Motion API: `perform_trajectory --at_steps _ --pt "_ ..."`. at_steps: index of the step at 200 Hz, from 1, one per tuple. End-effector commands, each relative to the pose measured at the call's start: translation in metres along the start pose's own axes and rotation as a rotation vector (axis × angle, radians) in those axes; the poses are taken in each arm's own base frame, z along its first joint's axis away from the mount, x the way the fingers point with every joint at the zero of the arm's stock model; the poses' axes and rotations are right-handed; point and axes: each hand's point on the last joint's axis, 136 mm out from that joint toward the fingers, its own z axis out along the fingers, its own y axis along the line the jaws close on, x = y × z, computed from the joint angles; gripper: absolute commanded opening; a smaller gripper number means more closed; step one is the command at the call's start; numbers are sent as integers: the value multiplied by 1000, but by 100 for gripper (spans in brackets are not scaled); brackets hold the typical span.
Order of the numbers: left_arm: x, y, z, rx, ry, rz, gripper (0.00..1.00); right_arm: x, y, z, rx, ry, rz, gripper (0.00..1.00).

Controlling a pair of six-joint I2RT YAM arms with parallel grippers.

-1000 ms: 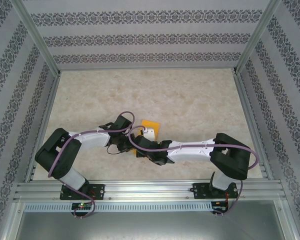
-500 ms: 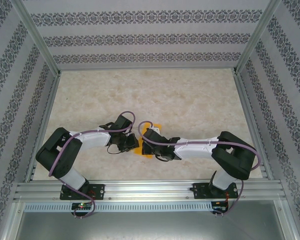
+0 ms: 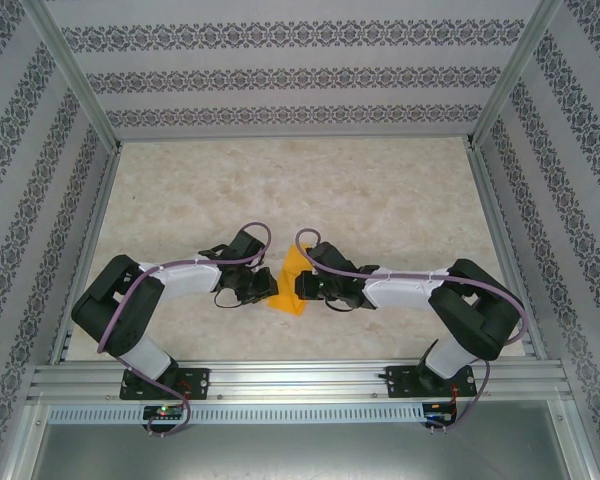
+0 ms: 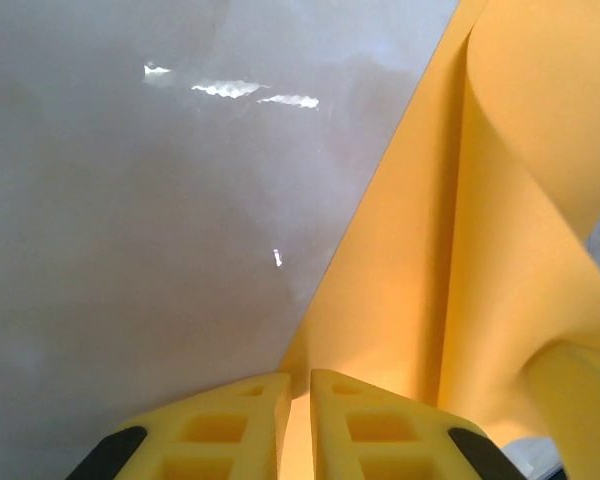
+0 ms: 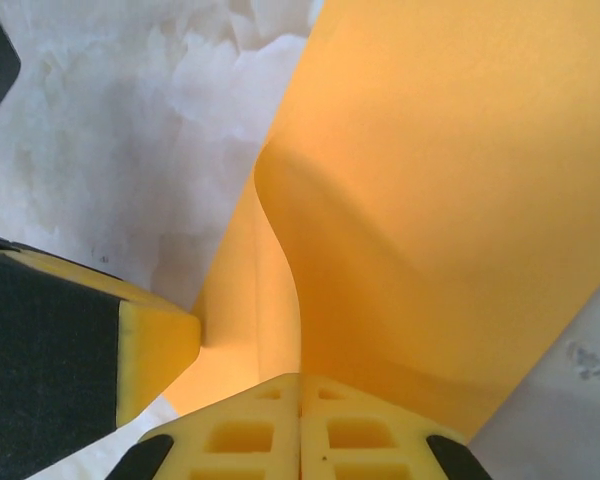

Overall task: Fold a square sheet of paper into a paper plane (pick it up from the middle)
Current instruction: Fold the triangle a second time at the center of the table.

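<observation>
Beneath my left pincer (image 3: 268,287) and my right pincer (image 3: 302,285) lies a pale marbled tabletop (image 3: 380,200) — glossy, with small glints of light (image 4: 230,88) ahead of the left one. Beyond both and to either side stand walls (image 3: 300,75) papered in grey patterned bands, framed by metal posts (image 3: 73,75). Behind them runs a metal rail (image 3: 300,380).

L arm (image 3: 170,275) & R arm (image 3: 410,290): black joints, white link covers, purple cables (image 3: 100,335) looped along; gripper fingers (image 4: 230,430) yellow, ribbed, black outer pads.
</observation>
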Motion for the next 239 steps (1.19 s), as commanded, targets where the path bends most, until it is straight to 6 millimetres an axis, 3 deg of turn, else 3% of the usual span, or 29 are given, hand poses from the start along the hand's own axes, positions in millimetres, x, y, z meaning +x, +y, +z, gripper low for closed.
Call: perform_trajectory --at_steps 1,84,239 --pt "5 26 8 -114 3 7 18 -5 10 -2 -95 8 -38 8" --pt "2 16 2 -89 -9 24 19 14 6 -2 -133 100 -57 9" --pt "2 17 6 -96 3 40 20 1 -5 1 -115 106 -118 10"
